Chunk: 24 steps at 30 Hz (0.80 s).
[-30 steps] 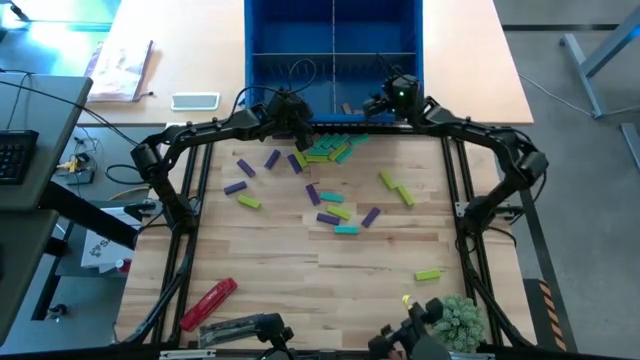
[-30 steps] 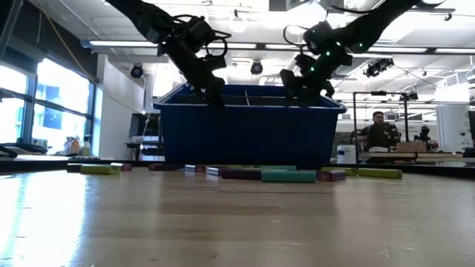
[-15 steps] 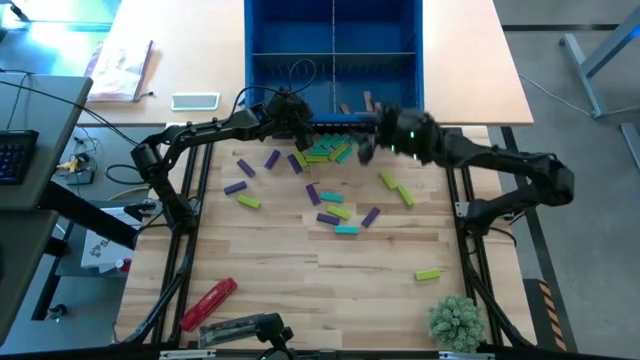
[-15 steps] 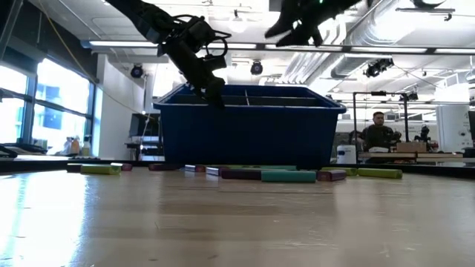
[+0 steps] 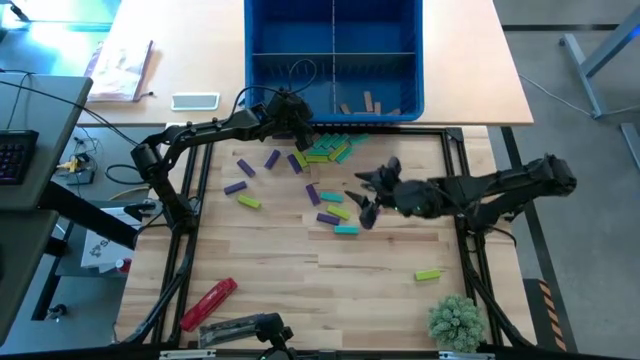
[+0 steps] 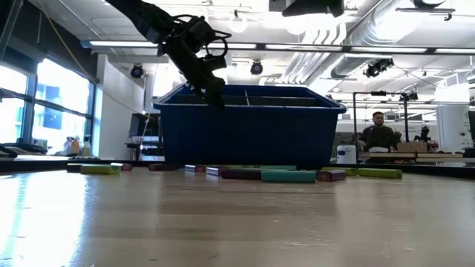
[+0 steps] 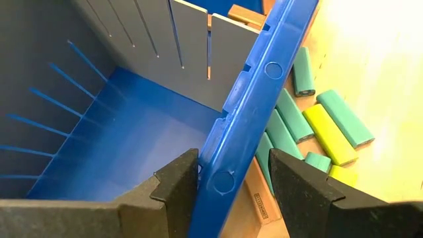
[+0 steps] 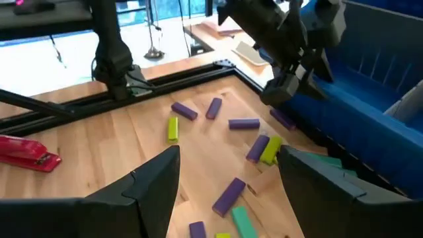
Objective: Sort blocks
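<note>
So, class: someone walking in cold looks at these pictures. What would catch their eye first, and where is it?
Probably the big blue bin at the table's far edge, with a few tan blocks in its near right compartment. Next, the scatter of purple, lime and teal blocks on the wooden table in front of it. The left gripper sits open astride the bin's near rim, while the right gripper hangs open over the scatter.

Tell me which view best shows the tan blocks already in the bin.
The high view: it looks straight down into the bin, where the tan blocks lie in the near right compartment. The left wrist view catches only one tan corner past the divider. The low view shows just the bin's outer wall; the right wrist view shows none.
</note>
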Each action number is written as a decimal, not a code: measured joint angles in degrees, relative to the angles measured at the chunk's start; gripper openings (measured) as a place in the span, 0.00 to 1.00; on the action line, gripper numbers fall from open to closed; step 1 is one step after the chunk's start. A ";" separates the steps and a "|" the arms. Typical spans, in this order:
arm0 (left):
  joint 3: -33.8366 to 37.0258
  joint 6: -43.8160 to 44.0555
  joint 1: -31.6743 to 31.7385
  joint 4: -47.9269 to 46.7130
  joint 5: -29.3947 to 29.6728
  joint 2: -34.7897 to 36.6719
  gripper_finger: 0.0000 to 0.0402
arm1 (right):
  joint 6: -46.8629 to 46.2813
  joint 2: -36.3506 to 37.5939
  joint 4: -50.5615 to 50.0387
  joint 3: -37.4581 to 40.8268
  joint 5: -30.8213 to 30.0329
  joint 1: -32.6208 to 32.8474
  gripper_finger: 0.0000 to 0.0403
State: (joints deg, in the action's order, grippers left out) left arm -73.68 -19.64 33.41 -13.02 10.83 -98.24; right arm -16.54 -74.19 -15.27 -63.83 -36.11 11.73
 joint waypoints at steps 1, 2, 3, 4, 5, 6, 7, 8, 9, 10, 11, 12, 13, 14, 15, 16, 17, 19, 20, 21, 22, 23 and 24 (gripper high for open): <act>-0.01 0.00 0.00 0.00 0.00 0.00 0.41 | -0.35 0.00 0.00 0.00 -1.15 0.78 0.60; 0.01 0.00 0.00 0.02 0.00 0.00 0.41 | -0.77 0.00 0.00 0.00 -2.21 1.39 0.60; 0.01 0.00 0.00 0.00 0.00 0.00 0.41 | -1.35 0.00 0.00 0.00 -3.21 1.93 0.60; -0.01 0.00 0.00 0.00 0.00 0.00 0.41 | -1.54 0.00 0.00 0.00 -3.93 2.33 0.60; 0.00 0.00 0.00 0.00 0.01 0.00 0.41 | -1.67 0.00 0.00 0.00 -4.24 2.65 0.60; -0.01 0.00 0.00 0.00 0.02 0.00 0.41 | -2.03 0.00 0.00 0.00 -4.41 2.89 0.60; -0.01 0.00 0.00 0.00 0.02 0.00 0.41 | -2.71 0.00 0.00 0.00 -4.54 3.00 0.60; -0.01 0.00 0.00 0.00 0.02 0.00 0.41 | -3.07 0.00 0.00 0.00 -4.58 3.05 0.60; -0.01 0.00 0.00 0.00 0.02 0.00 0.41 | -3.31 0.00 0.00 0.00 -4.47 3.06 0.60; -0.01 0.00 0.00 0.00 0.02 0.00 0.41 | -3.88 0.00 0.00 0.00 -4.34 3.05 0.60; -0.01 0.00 0.00 0.00 0.02 0.00 0.41 | -4.37 0.00 -0.01 0.00 -4.10 3.01 0.60; 0.00 0.00 0.00 0.00 0.02 0.00 0.41 | -4.84 0.00 0.00 0.00 -3.77 3.01 0.60; -0.01 0.00 0.00 0.00 0.02 0.00 0.41 | -5.57 0.00 -0.02 0.00 -3.41 2.99 0.60; -0.01 0.00 0.00 0.00 0.02 0.00 0.41 | -6.00 0.00 -0.02 0.00 -2.92 3.01 0.60; 0.00 0.00 0.00 0.00 0.02 0.00 0.41 | -6.39 0.00 -0.02 0.00 -2.83 3.05 0.60; -0.01 0.00 0.00 0.01 0.02 0.00 0.41 | -6.59 0.00 -0.02 0.00 -2.79 3.14 0.60; 0.00 0.00 0.00 0.00 0.02 0.00 0.41 | -6.74 0.00 -0.02 0.00 -2.79 3.28 0.60; -0.01 0.00 0.00 0.00 0.02 0.00 0.41 | -6.84 -0.01 -0.02 0.00 -2.77 3.34 0.60; 0.00 0.00 0.00 0.00 0.02 0.00 0.41 | -6.87 -0.01 -0.02 0.00 -2.75 3.34 0.60; -0.01 0.00 0.00 0.00 0.04 0.00 0.41 | -7.01 -0.01 -0.02 0.00 -2.74 3.34 0.60; -0.01 0.00 0.00 0.00 0.04 0.00 0.41 | -7.12 0.00 -0.02 0.00 -2.74 3.33 0.60; -0.01 0.00 0.00 0.00 0.04 0.00 0.41 | -7.33 -0.01 -0.02 0.00 -2.74 3.32 0.60; 0.01 0.00 0.00 0.00 0.04 0.00 0.41 | -7.47 -0.01 -0.02 0.00 -2.74 3.32 0.60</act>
State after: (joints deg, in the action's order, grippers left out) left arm -73.67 -19.64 33.41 -13.02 10.87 -98.24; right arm -24.02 -74.21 -15.29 -63.83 -38.85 15.05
